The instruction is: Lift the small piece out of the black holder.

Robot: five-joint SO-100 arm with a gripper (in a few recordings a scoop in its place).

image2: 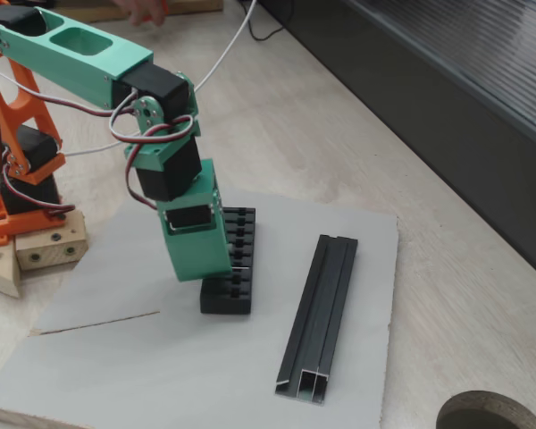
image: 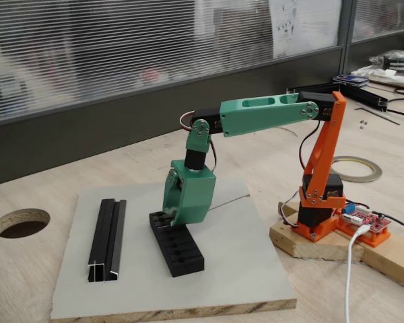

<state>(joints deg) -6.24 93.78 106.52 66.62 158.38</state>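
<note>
The black holder (image: 185,252) (image2: 241,228) lies on a grey board (image: 242,262) (image2: 143,366), its row of slots facing up. My green gripper (image: 167,219) (image2: 221,273) points straight down and its tips reach the holder's top at one end: the far end in one fixed view, the near end in the other. In one view the green body hides the fingertips and the slots beneath them. The small piece is hidden, and I cannot tell whether anything sits between the jaws.
A longer black grooved rail (image: 108,239) (image2: 322,313) lies at an angle to the holder on the same board. The orange arm base (image: 320,202) (image2: 18,170) stands on a wooden block beside the board. A round hole (image: 20,222) (image2: 491,413) is cut in the table.
</note>
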